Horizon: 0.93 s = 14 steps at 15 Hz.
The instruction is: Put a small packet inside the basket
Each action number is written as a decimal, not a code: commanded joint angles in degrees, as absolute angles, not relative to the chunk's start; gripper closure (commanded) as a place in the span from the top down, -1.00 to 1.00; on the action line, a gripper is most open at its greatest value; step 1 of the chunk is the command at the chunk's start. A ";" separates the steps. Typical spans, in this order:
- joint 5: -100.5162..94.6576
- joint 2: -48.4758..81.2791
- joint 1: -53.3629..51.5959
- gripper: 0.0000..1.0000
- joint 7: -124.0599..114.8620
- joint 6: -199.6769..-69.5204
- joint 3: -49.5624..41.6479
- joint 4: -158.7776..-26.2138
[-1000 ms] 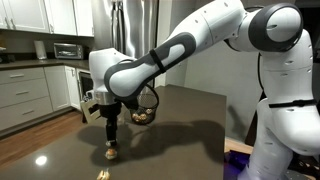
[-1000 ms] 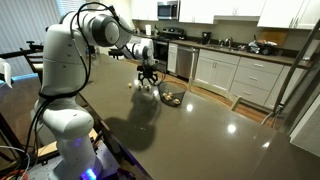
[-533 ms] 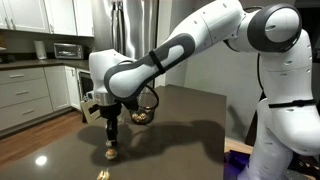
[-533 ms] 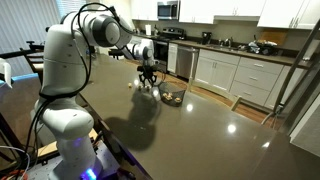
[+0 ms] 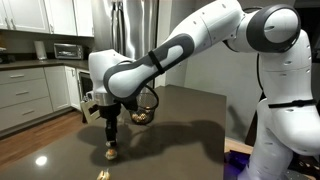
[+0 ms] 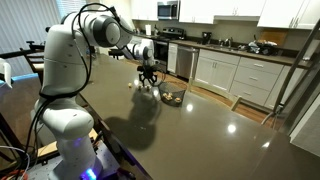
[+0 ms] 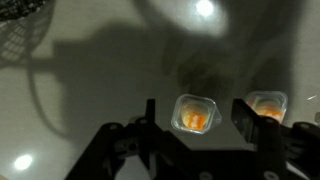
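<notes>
A small clear packet with orange filling (image 7: 195, 112) lies on the dark countertop between my open gripper's fingers (image 7: 198, 118) in the wrist view. A second similar packet (image 7: 264, 104) lies just beyond one finger. In an exterior view the gripper (image 5: 110, 143) points straight down over a packet (image 5: 111, 153) on the counter. The dark wire basket (image 5: 145, 109) with items inside stands behind the gripper; it also shows in the other exterior view (image 6: 172, 97) and as a wire edge at the wrist view's top corner (image 7: 22, 28).
Another small packet (image 5: 103, 174) lies near the bottom edge of one exterior view. The counter (image 6: 190, 130) is dark and glossy. White kitchen cabinets (image 6: 240, 78) and a stove stand behind. The robot's white base (image 6: 90, 168) stands at the counter's side.
</notes>
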<state>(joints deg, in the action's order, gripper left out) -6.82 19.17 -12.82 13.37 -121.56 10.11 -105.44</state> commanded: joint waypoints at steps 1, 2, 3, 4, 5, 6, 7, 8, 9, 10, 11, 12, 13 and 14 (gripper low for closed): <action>-5.61 20.45 -12.20 1.00 12.92 -121.74 10.74 -103.84; -5.14 20.48 -12.08 1.00 13.17 -121.92 10.85 -103.85; -4.86 20.51 -12.06 0.80 13.13 -122.07 10.87 -103.87; -4.73 20.48 -12.06 0.49 13.18 -122.14 10.90 -103.87; -4.62 20.53 -12.07 0.44 13.17 -122.15 10.91 -103.81; -4.55 20.54 -12.06 0.28 13.17 -122.07 10.91 -103.75; -4.55 20.54 -12.07 0.16 13.16 -122.10 10.89 -103.75; -4.61 20.51 -12.09 0.01 13.07 -122.06 10.86 -103.73; -4.65 20.47 -12.10 -0.12 13.00 -122.06 10.83 -103.73; -4.68 20.46 -12.09 -0.27 13.02 -122.01 10.82 -103.68; -4.67 20.43 -12.08 -0.38 13.03 -121.96 10.81 -103.67; -4.70 20.44 -12.08 -0.50 13.00 -121.95 10.79 -103.65; -4.71 20.42 -12.08 -0.64 12.99 -121.93 10.79 -103.65; -4.71 20.39 -12.06 -0.76 12.99 -121.90 10.77 -103.67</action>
<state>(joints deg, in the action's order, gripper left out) -5.80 19.51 -12.80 13.32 -121.56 10.21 -104.83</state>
